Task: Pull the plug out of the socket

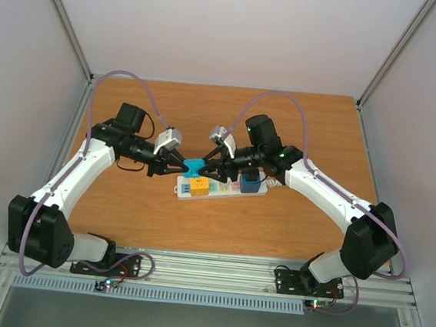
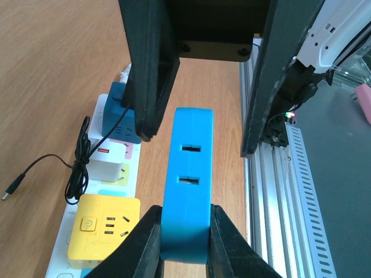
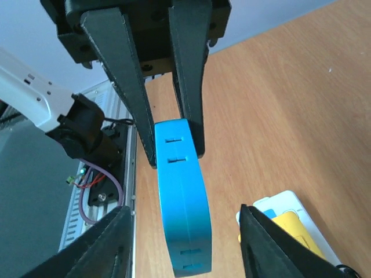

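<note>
A bright blue plug (image 1: 194, 165) hangs in the air beside the left end of the white power strip (image 1: 223, 190), apart from it. My left gripper (image 1: 174, 167) is shut on one end of the plug; in the left wrist view its jaws (image 2: 185, 215) press both flat sides of the plug (image 2: 188, 168). My right gripper (image 1: 211, 167) is open, its fingers wide either side of the other end without touching it, as the right wrist view (image 3: 185, 211) shows around the plug (image 3: 179, 197). The strip (image 2: 61, 252) lies on the wood below.
On the strip sit a yellow adapter (image 1: 199, 183), a white charger (image 2: 107, 159), and a dark blue adapter (image 1: 250, 182) with a black cable. An aluminium rail (image 1: 208, 271) runs along the table's near edge. White walls enclose the wooden table (image 1: 297, 140).
</note>
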Robot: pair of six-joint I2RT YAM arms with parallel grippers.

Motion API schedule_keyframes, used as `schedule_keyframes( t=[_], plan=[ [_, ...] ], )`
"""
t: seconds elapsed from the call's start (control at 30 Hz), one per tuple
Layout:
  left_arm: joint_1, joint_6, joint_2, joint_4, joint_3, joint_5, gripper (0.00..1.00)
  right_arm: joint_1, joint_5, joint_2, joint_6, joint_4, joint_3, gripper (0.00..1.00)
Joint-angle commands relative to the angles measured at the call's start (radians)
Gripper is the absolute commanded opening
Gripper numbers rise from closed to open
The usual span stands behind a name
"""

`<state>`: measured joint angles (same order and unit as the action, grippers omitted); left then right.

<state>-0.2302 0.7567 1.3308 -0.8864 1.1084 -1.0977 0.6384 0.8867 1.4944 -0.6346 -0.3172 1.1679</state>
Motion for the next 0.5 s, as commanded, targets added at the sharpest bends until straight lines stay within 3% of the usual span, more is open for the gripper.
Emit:
schedule_keyframes(
  t=[0.0, 0.27, 0.47],
  plan=[
    [0.005, -0.016, -0.043, 0.035, 0.005, -0.012, 0.01, -0.031, -0.002, -0.033, 0.019, -0.037, 0.042, 0.62],
    [0.035, -0.023, -0.048, 0.001, 0.061, -0.100, 0.01, -0.158, 0.028, -0.051, 0.043, 0.035, 0.024, 0.86],
    [0.037, -0.103, -0.066, 0.072, 0.047, -0.200, 0.01, -0.161, -0.056, 0.005, 0.107, 0.161, -0.013, 0.89]
  ],
)
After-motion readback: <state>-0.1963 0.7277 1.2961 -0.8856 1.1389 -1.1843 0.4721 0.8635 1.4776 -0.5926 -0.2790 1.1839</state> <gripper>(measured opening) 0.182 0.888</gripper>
